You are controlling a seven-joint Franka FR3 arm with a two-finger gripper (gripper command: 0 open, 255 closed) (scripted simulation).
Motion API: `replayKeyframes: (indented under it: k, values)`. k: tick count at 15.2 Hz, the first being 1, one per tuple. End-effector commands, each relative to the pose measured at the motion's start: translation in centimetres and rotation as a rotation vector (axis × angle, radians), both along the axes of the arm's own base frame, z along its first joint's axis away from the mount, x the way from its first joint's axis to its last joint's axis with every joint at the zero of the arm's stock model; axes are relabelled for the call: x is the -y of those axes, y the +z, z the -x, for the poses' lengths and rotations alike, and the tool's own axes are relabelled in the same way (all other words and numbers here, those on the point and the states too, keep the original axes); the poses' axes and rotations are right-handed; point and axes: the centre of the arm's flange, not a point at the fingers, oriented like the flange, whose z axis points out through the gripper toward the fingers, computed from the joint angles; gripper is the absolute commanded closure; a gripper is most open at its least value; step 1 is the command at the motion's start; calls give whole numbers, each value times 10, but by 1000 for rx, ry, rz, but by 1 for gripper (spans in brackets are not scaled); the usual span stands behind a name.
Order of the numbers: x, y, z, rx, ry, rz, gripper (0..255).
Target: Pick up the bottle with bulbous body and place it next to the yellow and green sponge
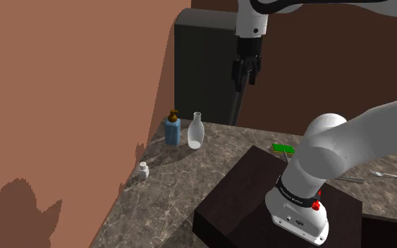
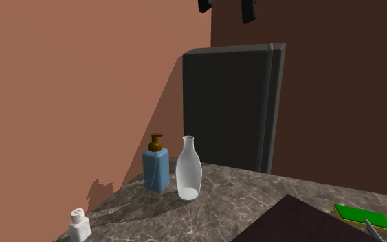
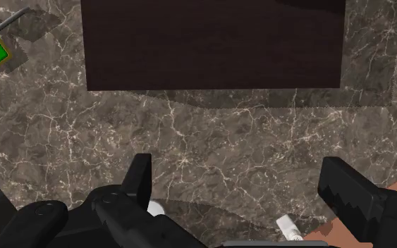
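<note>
Bottle [image 1: 196, 132], one: clear, bulbous body, narrow neck. Upright near far end of tabletop [image 1: 182, 190], just beside one blue pump dispenser [image 1: 172, 129]. Long axis vertical, mouth pointing straight up. Well apart from one green-and-yellow sponge [image 1: 283, 149], lying flat past the dark stand [image 1: 253, 190]. One small white shaker [image 1: 143, 170] nearer the brown wall. Three grey utensils [image 1: 391, 175] toward shoulder view's right, the farthest one cut by the edge. One hand [image 1: 246, 74], released, fingers spread wide, grasping nothing, high over the tabletop in front of one dark cabinet [image 1: 204, 63]. Second exterior view: fingertips [image 2: 248, 10] cut off by top edge, utensil tip overlapping the sponge. Wrist view: sponge cut by frame edge; two small white bits [image 3: 154, 208] beside the fingers, too hidden to name.
</note>
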Motion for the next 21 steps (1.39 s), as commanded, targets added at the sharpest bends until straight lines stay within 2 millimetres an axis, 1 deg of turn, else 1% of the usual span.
replayKeyframes:
  k: [1,21]
  values:
    - [0,0,0,0,0,0,0]
    - [84,-172,-179,12,57,-4,0]
